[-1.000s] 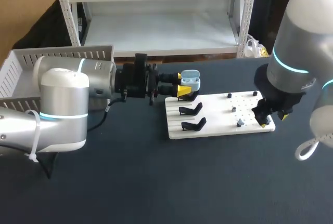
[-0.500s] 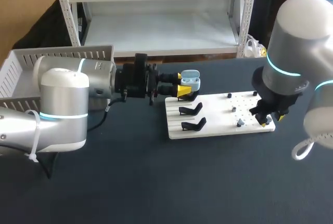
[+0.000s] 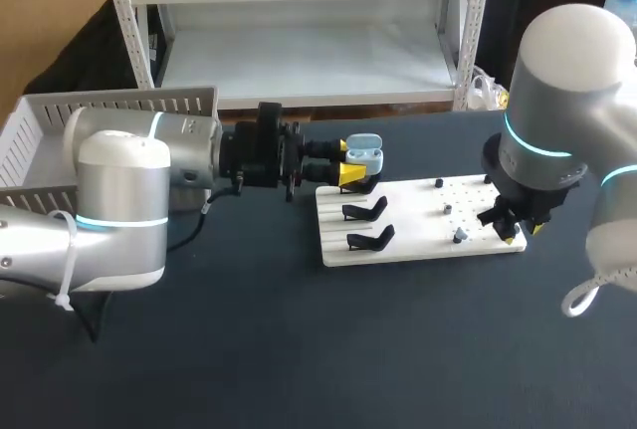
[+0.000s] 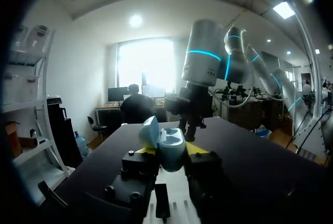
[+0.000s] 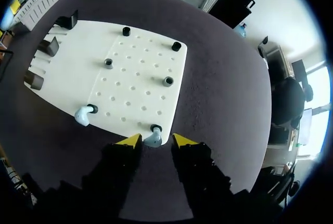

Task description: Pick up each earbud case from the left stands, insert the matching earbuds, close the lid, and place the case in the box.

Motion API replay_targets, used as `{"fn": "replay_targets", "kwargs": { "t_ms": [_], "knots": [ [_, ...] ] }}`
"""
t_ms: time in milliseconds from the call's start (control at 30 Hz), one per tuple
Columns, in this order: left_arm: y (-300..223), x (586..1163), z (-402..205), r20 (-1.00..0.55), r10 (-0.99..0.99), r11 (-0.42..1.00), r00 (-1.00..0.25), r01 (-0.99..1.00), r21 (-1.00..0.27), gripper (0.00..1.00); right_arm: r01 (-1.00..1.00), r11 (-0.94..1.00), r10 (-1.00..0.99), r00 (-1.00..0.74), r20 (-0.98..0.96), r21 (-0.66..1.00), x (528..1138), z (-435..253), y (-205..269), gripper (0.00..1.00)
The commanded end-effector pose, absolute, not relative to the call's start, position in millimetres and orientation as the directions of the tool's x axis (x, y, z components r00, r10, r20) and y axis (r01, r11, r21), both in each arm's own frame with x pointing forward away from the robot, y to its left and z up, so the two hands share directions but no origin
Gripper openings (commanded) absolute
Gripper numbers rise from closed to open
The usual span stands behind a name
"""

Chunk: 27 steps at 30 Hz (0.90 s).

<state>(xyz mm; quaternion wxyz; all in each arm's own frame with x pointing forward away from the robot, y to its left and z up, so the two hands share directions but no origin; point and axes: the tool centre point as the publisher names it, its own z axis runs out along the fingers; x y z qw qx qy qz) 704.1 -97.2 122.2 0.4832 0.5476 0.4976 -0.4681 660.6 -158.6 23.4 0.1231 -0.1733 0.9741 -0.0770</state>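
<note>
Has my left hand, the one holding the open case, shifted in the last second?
No. The left hand stays shut on the earbud case, at the same spot just beyond the far left corner of the white board.

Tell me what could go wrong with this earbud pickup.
1. The earbud sits at the corner of the white board; the open right pincer could knock it onto the table instead of gripping it.
2. The earbud case in the left pincer is held mid-air, lid open; a misaligned insertion could drop the earbud.
</note>
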Motion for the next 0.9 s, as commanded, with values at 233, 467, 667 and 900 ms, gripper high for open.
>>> {"fn": "replay_targets", "kwargs": {
  "t_ms": [233, 467, 667, 900],
  "knots": [
    [-97.4, 705.4, 120.8, -0.994, 0.089, -0.040, 0.068, 0.997, 0.065, 0.00, -0.309, 0.930, -0.350, -0.908, -0.229, -0.197, 659.3, 21.1, -159.1, 0.35],
    [-97.4, 705.4, 120.8, -0.994, 0.089, -0.040, 0.068, 0.997, 0.065, 0.00, -0.308, 0.930, -0.350, -0.907, -0.234, -0.200, 660.6, 21.1, -159.1, 0.28],
    [-97.4, 705.4, 120.8, -0.994, 0.089, -0.040, 0.068, 0.997, 0.065, 0.00, -0.307, 0.931, -0.348, -0.909, -0.229, -0.199, 660.7, 20.4, -159.3, 0.20],
    [-97.4, 705.4, 120.8, -0.994, 0.089, -0.040, 0.068, 0.997, 0.065, 0.00, -0.306, 0.931, -0.348, -0.909, -0.228, -0.201, 660.8, 22.7, -159.4, 0.00]
  ]
}}
